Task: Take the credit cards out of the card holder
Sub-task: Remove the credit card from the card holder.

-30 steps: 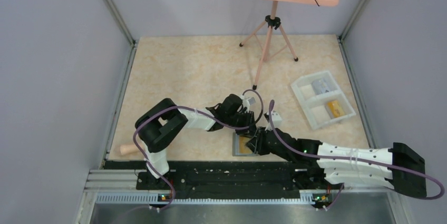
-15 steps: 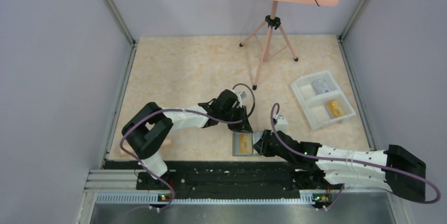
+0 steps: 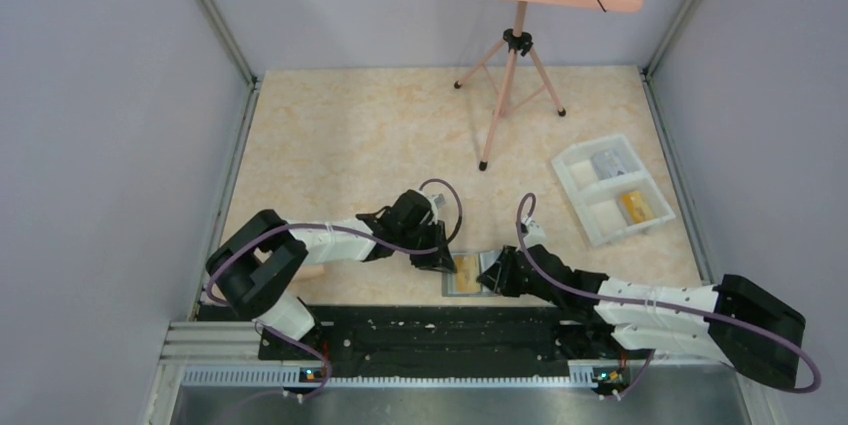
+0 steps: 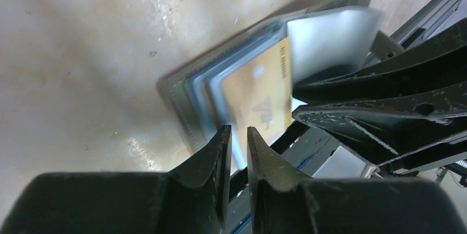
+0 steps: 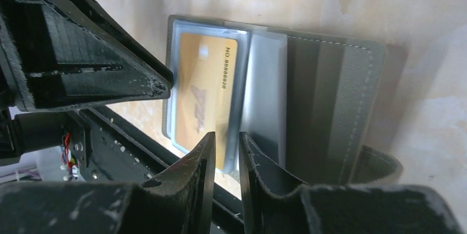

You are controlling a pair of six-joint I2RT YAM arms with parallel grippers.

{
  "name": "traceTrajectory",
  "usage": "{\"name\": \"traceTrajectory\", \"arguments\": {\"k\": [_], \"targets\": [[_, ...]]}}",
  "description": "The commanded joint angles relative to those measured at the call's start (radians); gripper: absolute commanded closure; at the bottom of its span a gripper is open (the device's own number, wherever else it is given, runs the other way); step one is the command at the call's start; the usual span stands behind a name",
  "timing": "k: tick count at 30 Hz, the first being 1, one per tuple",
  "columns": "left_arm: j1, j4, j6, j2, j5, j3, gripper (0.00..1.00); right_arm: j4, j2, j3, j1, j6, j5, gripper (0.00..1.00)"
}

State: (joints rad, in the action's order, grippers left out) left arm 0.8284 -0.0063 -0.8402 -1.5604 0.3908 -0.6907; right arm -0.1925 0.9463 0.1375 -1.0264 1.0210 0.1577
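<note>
Left claw [image 4: 238, 132] is sliding to the card holder's left edge. It and the right claw [image 5: 226, 141] are both narrow, grip unclear. Credit cards [image 5: 206, 80] are sitting pocketed.

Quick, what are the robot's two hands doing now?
Left end effector: nearly closed by the card holder; grip unclear.
Right end effector: nearly closed over the yellow card; grip unclear.

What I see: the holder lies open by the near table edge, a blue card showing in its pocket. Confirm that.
One thing is wrong: the card showing in the open holder is yellow-orange, not blue. The right wrist view shows this plainly. The rest stands.
</note>
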Motion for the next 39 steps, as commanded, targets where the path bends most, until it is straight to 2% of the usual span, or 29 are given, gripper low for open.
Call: {"name": "traceTrajectory", "arguments": {"k": [1, 7, 13, 33, 36, 38, 39], "targets": [[0.002, 0.119, -0.028, 0.006, 0.036, 0.046, 0.78, -0.096, 0.028, -0.009, 0.014, 0.010, -0.046, 0.78], [0.002, 0.141, -0.033, -0.004, 0.040, 0.064, 0.80, -0.161, 0.050, -0.033, 0.050, 0.010, -0.077, 0.79], [0.002, 0.109, -0.022, -0.015, 0.014, 0.061, 0.80, -0.197, 0.050, -0.046, 0.077, -0.008, -0.099, 0.86], [0.002, 0.109, -0.033, -0.042, 0.005, 0.066, 0.83, -0.287, 0.082, -0.077, 0.113, 0.016, -0.152, 0.82], [0.002, 0.102, -0.033, -0.041, -0.003, 0.068, 0.83, -0.305, 0.089, -0.080, 0.118, 0.009, -0.152, 0.89], [0.002, 0.095, -0.030, -0.038, -0.013, 0.067, 0.83, -0.319, 0.090, -0.082, 0.130, 0.001, -0.154, 1.00], [0.002, 0.086, -0.026, -0.039, -0.022, 0.063, 0.83, -0.316, 0.084, -0.082, 0.139, -0.002, -0.172, 1.00]]}}
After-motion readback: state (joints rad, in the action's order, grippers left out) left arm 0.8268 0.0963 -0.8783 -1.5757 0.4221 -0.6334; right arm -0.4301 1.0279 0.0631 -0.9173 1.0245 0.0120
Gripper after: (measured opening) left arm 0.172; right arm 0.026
